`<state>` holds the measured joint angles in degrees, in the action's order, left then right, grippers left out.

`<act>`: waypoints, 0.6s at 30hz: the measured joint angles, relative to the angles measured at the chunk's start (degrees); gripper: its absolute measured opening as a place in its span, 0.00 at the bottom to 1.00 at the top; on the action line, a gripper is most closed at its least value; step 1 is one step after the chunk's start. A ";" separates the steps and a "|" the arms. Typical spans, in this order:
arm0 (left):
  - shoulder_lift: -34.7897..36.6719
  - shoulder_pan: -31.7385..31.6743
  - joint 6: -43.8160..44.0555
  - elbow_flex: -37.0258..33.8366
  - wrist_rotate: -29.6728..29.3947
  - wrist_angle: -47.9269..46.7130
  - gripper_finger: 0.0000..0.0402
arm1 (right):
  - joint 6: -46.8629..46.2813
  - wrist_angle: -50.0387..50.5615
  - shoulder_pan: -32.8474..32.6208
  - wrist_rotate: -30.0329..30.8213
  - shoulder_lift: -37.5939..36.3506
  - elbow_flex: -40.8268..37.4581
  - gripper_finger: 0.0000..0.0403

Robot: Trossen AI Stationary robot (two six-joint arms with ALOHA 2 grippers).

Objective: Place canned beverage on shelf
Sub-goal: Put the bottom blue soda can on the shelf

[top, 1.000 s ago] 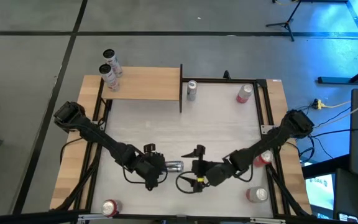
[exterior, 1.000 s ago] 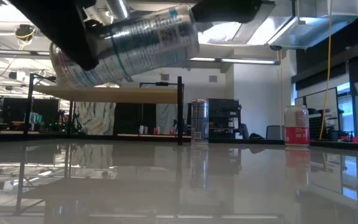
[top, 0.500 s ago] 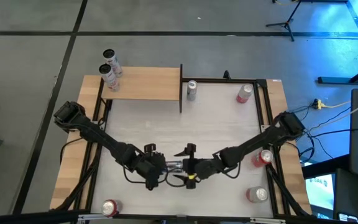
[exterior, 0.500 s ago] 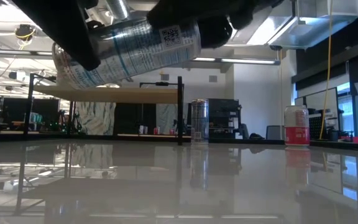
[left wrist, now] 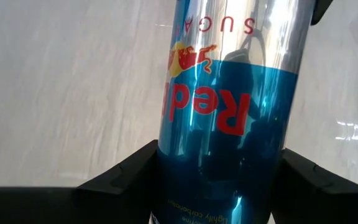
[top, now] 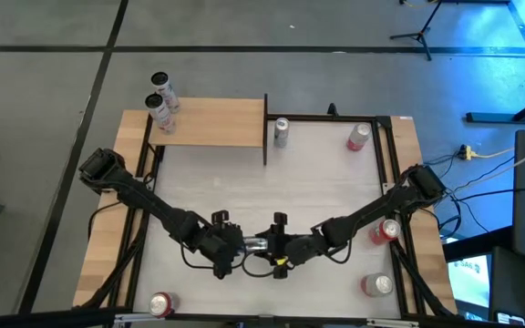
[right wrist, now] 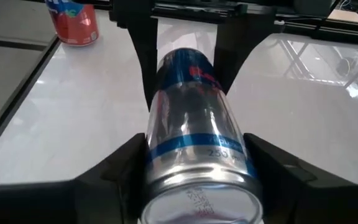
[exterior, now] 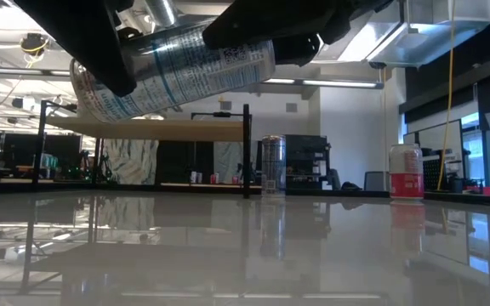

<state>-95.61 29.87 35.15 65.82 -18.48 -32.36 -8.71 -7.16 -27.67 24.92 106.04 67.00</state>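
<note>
A silver-and-blue beverage can [top: 256, 243] lies nearly level in the air over the table's near middle, held from both ends. My left gripper [top: 235, 244] is shut on its left part. My right gripper [top: 278, 242] is shut on its right end. In the low view the can [exterior: 173, 72] hangs high above the tabletop, its right end a little higher. The shelf [top: 212, 121], a tan board with a black edge, stands raised at the far left. Two cans [top: 159, 107] stand at its left end. My left gripper pinches the can's round wall [left wrist: 173, 162] between its two fingers, on the can's left part. The fingers [left wrist: 126, 171] slant down from the table's left. The can is lifted clear of the table and lies almost level. My right gripper pinches the can's wall at its right end [right wrist: 157, 155] between its two fingers, one on each side. The fingers [right wrist: 120, 171] come nearly level from the table's right, along the can, whose end face points back at the wrist. The can is clear of the table.
A silver can [top: 281, 130] and a red can [top: 358, 137] stand at the table's far edge. More red cans stand at the right side [top: 386, 230], near right [top: 376, 284] and near left [top: 160, 303]. A black post [exterior: 246, 151] rises at the shelf's right end.
My right gripper has moved toward the table's left and a little down, up to the can that my left gripper holds, and its fingers now stand on the can's right end. The can and my left gripper have stayed where they were.
</note>
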 joint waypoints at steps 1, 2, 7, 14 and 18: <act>0.00 0.00 -0.16 0.00 0.00 0.00 0.56 | 0.05 0.06 0.08 0.09 0.00 0.00 0.54; 0.00 0.02 -0.27 0.00 -0.02 -0.02 0.57 | 0.20 0.12 0.08 0.09 0.00 0.00 0.54; 0.00 0.02 -0.83 0.00 0.62 -0.02 0.63 | 0.79 0.41 -0.03 0.13 -0.14 0.00 0.54; 2.63 2.97 -2.69 0.00 0.29 -2.76 0.68 | -0.50 11.77 -1.99 1.45 -4.51 -0.11 0.54; 5.84 6.54 -1.58 -1.31 -4.64 -3.52 0.68 | -4.37 18.51 -3.97 5.16 -7.81 -0.94 0.54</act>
<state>-89.78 36.41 33.57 64.52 -23.12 -35.88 -13.08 11.35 -31.64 30.08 98.23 66.06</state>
